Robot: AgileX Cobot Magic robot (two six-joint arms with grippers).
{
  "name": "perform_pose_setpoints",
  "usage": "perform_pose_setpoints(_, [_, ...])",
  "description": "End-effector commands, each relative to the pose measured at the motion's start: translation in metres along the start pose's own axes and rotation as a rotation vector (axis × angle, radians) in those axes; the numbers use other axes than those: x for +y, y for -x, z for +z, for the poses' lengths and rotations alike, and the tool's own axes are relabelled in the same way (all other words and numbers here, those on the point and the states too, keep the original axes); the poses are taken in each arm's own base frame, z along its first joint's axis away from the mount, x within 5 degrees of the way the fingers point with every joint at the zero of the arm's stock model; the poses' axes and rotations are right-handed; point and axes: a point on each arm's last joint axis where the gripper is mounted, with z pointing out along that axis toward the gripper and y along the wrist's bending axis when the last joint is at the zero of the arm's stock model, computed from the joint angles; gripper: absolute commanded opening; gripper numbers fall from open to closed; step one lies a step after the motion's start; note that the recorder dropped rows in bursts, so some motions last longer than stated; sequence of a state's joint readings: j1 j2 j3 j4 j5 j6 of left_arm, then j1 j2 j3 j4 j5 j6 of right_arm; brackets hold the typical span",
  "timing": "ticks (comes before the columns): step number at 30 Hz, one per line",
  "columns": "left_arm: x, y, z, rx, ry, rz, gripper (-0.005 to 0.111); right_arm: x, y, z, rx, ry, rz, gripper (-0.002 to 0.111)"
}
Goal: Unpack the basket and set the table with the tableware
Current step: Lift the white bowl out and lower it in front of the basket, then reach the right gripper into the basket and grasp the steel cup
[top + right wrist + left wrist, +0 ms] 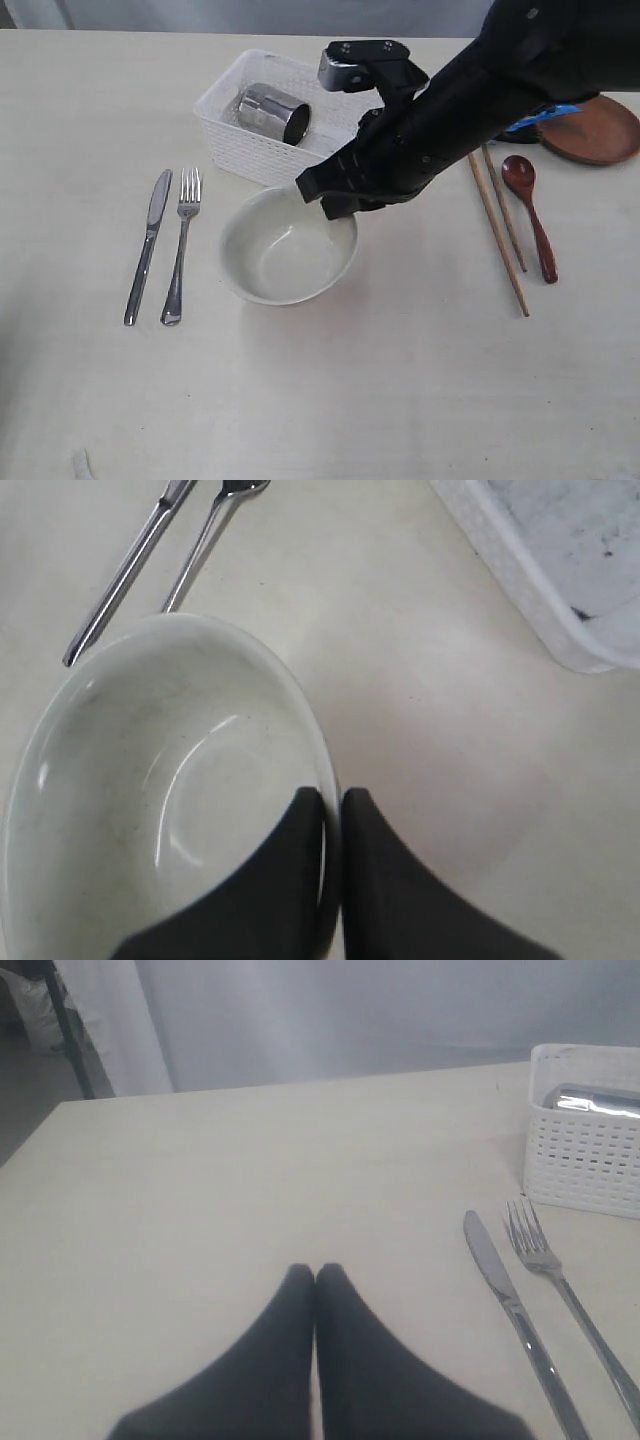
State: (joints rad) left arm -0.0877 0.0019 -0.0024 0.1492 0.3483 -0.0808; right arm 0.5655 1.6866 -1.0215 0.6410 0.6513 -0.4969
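Off-white bowl (285, 255) looks stiff, probably slippery, breakable; right gripper (332, 796) pinches its rim. Left gripper (315, 1270) sits pressed together, empty.

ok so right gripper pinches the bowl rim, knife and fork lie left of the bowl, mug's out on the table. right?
Not the mug: the exterior view shows it lying on its side inside the basket, not on the table. Rest holds: right gripper on the bowl rim, knife and fork left of it.
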Motion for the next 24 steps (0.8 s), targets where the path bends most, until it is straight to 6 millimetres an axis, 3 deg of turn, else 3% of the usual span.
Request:
perform_pose_setpoints(1, [0.0,-0.001,0.0,-0.001,-0.004,0.003,0.0,-0.005,0.001,0.018,-0.001,0.032,0.016,-0.001])
perform_pose_setpoints(15, [0.0,-0.001,0.0,-0.001,-0.004,0.003,0.0,-0.014,-0.004,0.034,0.044,0.009,0.008,0.0])
perform_pose_setpoints(24, [0.0,-0.001,0.0,-0.001,-0.004,0.003,0.0,-0.016,-0.004,0.034,0.049,-0.008,-0.017,0.0])
